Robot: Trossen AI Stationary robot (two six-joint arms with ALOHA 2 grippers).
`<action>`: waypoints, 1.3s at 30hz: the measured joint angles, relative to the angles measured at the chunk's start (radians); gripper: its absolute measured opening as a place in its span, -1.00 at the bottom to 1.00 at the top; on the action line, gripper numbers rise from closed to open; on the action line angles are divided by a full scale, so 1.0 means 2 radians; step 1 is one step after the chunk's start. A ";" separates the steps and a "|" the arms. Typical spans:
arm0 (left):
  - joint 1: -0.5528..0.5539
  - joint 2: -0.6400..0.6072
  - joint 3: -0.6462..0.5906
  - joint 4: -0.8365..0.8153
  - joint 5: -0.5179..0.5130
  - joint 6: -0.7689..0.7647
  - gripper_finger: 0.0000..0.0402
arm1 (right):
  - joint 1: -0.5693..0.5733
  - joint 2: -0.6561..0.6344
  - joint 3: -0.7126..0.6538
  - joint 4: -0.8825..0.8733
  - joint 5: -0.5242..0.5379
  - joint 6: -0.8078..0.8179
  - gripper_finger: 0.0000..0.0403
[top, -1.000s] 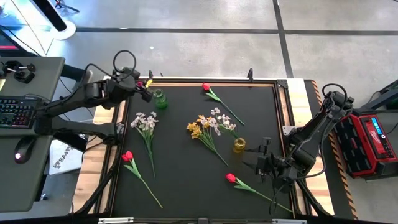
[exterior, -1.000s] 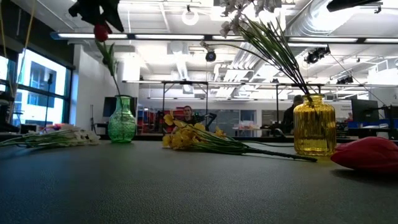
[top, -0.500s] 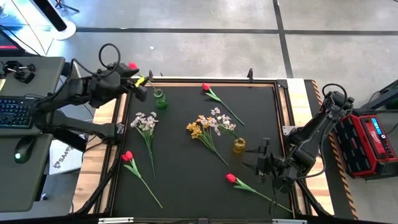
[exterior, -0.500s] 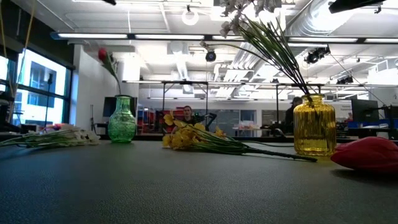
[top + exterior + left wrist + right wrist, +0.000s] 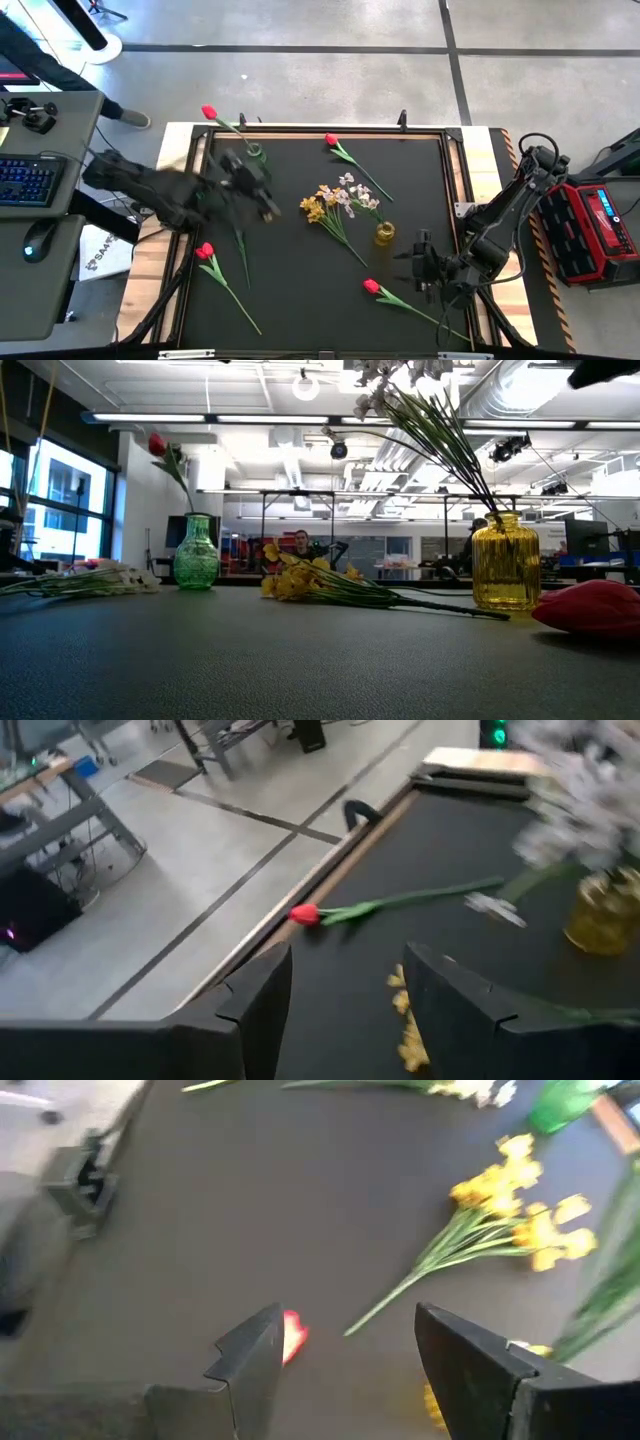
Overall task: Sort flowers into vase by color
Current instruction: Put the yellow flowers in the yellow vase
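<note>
Two vases stand on the dark counter: a green vase at the far left with one red tulip in it, its head leaning out past the counter's far left edge, and a yellow vase right of centre holding a white bunch. Loose on the counter lie a yellow bunch just left of the yellow vase, a tulip at the far edge, a tulip near the left edge, and a tulip near the right. Another white bunch lies left of the green vase in the low view; from above the left arm covers most of it.

Left gripper hangs blurred over the counter just near of the green vase; in its wrist view its jaws stand apart with nothing between them.

Right gripper hovers at the near right, just right of the near-right tulip, jaws apart and empty, touching nothing
</note>
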 joint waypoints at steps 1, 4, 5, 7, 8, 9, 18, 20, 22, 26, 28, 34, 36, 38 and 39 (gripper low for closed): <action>-0.012 0.017 0.000 0.001 -0.007 -0.008 -0.12 | 0.000 0.000 0.000 0.001 -0.014 0.005 0.07; -0.042 0.065 0.000 0.001 -0.020 -0.043 -0.15 | 0.000 0.000 0.000 0.012 -0.053 0.024 0.07; -0.050 0.081 0.000 0.001 -0.023 -0.056 -0.16 | 0.000 0.000 0.000 0.018 -0.065 0.027 0.07; -0.064 0.109 0.000 0.001 -0.030 -0.088 -0.17 | 0.000 0.000 0.000 0.032 -0.093 0.030 0.07; -0.070 0.123 0.000 0.001 -0.034 -0.105 -0.17 | 0.000 0.000 0.000 0.038 -0.106 0.031 0.07; -0.075 0.136 0.000 0.001 -0.037 -0.121 -0.17 | 0.000 0.000 0.000 0.044 -0.116 0.031 0.07; -0.089 0.208 -0.017 0.002 -0.038 -0.229 -0.18 | 0.000 0.019 0.000 0.099 -0.164 0.017 0.07; -0.089 0.208 -0.045 0.006 -0.038 -0.263 -0.18 | 0.000 0.034 0.000 0.114 -0.167 0.013 0.07; -0.090 0.208 -0.074 0.008 -0.039 -0.305 -0.18 | 0.000 0.048 0.000 0.127 -0.171 0.012 0.07; -0.096 0.208 -0.123 0.042 -0.037 -0.364 -0.18 | -0.008 0.069 0.000 0.137 -0.174 0.026 0.07; -0.102 0.208 -0.145 0.093 -0.038 -0.362 -0.18 | -0.016 0.077 0.000 0.135 -0.173 0.038 0.07; -0.107 0.207 -0.190 0.200 -0.047 -0.313 -0.18 | -0.046 0.095 0.000 0.133 -0.147 0.038 0.07; -0.104 0.207 -0.204 0.219 -0.048 -0.305 -0.18 | -0.060 0.105 0.000 0.144 -0.122 0.038 0.07; -0.099 0.207 -0.224 0.241 -0.052 -0.305 -0.18 | -0.072 0.119 0.000 0.167 -0.111 0.039 0.07; -0.097 0.207 -0.236 0.256 -0.056 -0.304 -0.18 | -0.079 0.128 0.000 0.183 -0.112 0.038 0.07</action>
